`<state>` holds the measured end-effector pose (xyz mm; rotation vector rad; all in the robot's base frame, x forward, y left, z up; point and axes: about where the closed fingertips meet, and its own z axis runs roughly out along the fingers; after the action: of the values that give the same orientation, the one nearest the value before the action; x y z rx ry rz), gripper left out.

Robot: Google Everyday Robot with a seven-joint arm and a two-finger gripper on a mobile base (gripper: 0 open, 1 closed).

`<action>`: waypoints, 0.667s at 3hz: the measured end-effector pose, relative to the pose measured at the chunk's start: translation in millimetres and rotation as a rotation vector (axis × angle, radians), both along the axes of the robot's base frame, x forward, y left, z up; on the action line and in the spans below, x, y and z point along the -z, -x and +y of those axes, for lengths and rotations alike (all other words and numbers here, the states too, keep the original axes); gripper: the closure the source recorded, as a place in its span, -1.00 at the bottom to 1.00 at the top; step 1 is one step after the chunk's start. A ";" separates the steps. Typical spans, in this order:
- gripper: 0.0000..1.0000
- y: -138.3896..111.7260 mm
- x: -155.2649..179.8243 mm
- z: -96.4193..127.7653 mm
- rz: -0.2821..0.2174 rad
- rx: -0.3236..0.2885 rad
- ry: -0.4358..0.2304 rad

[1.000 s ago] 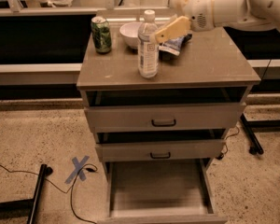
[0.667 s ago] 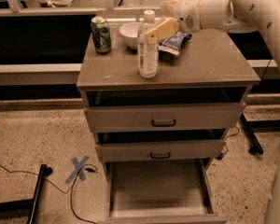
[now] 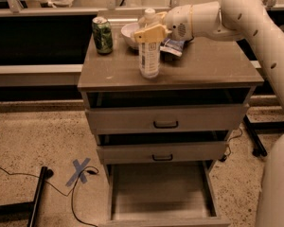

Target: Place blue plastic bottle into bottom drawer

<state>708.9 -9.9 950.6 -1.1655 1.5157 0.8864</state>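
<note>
Grey cabinet (image 3: 203, 70) fills the middle of the shot, standing on a speckled floor (image 3: 33, 141). White arm (image 3: 255, 22) sweeps in from the right side, over the cabinet top.

Bottom drawer (image 3: 161, 193) is pulled right out twd the camera, plain flat floor showing. The two upper drawers (image 3: 165, 118) above it show black handles.

Bottle (image 3: 149, 58) is upright on the cabinet top, near the front edge, roughly centre: clear bluish body, white label, white cap. So it's on top, well apart from the bottom drawer.

Gripper (image 3: 149, 33) sits at the bottle's upper part, just under the cap. It looks to be right against the neck, tho the angle is poor. Can't tell whether the claw is clamped on it or loose.

Green can (image 3: 102, 34) stands at the back-left of the top, apart from the bottle. White bowl (image 3: 130, 32) is behind the bottle; blue snack bag (image 3: 173, 46) lies just right of it, under the arm.

Blue tape cross (image 3: 80, 170) on the floor, left of the drawer.
</note>
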 end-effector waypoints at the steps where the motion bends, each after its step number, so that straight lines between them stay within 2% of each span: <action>1: 0.46 6.6 -0.3 -20.0 -0.002 0.051 -0.039; 2: 0.92 18.4 -15.0 -64.7 -0.059 0.113 -0.119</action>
<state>690.5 -74.6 965.6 -1.0014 1.4467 0.8472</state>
